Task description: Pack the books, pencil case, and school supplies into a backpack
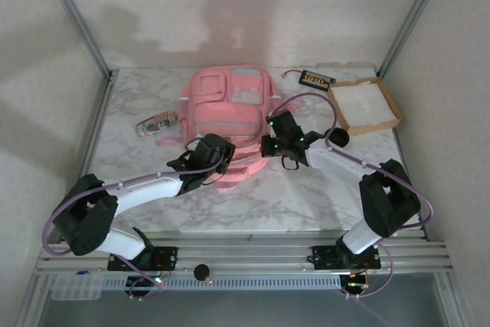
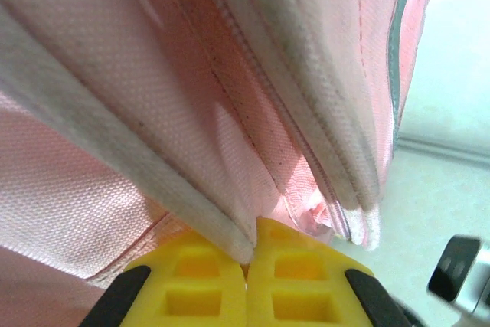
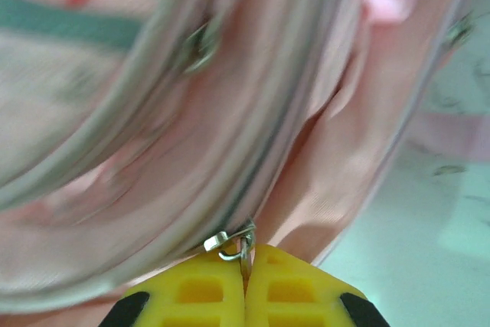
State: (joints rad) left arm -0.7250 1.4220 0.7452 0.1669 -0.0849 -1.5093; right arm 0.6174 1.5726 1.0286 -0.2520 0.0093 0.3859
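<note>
Both sets of jaws pinch the backpack (image 1: 222, 106).

The puffy pink backpack (image 1: 226, 105) lies flat, front pockets and grey-blue patch facing up, a white-bound fabric edge pinched in the left gripper (image 2: 246, 256) and its metal zipper pull (image 3: 228, 241) clamped between the right gripper's (image 3: 245, 259) yellow fingertips.

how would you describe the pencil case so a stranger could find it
Find the big pink backpack in the middle of the marble table. The pencil case lies on the tabletop just off its left side. It is a small oblong pouch, grey-blue with red speckles, unlike the brown tray at far right.
</note>
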